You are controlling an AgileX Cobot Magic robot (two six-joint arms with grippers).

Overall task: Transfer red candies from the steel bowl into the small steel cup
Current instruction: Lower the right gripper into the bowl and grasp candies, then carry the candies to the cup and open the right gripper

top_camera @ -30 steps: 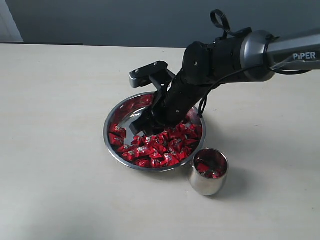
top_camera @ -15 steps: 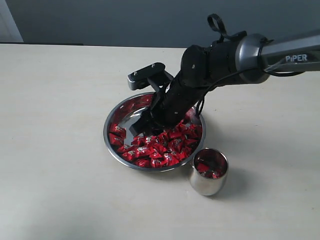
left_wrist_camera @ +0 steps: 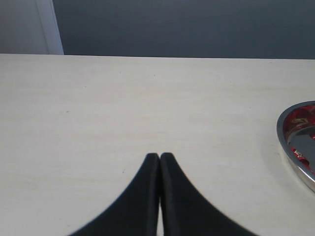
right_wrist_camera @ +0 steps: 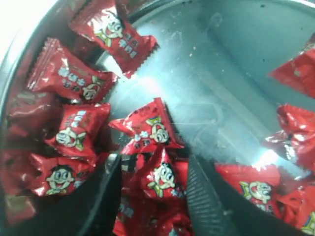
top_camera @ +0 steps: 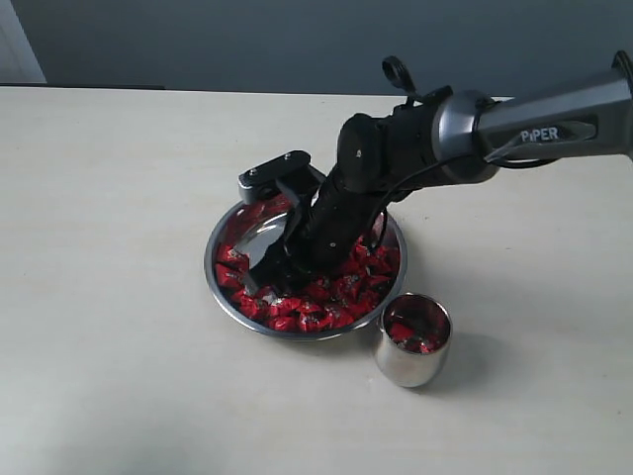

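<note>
The wide steel bowl (top_camera: 226, 294) sits mid-table, holding many red candies (top_camera: 326, 302) along its near side. My right gripper (top_camera: 265, 275) reaches down into the bowl's left part. In the right wrist view it (right_wrist_camera: 155, 167) stands open, its two dark fingers on either side of one red candy (right_wrist_camera: 162, 178) lying among others on the bowl's shiny bottom (right_wrist_camera: 231, 88). The small steel cup (top_camera: 411, 341) stands just right of the bowl's near rim with a few red candies (top_camera: 407, 332) inside. My left gripper (left_wrist_camera: 160, 156) is shut and empty over bare table, the bowl's rim (left_wrist_camera: 290, 147) off to its side.
The pale tabletop (top_camera: 119, 198) surrounds the bowl and cup. A dark wall (top_camera: 247, 40) runs behind the table's far edge. The right arm's dark forearm (top_camera: 415, 148) crosses above the bowl's back rim.
My right arm has shifted leftward and lower into the bowl, its fingers now among the candies on the left side. Cup and bowl have stayed put.
</note>
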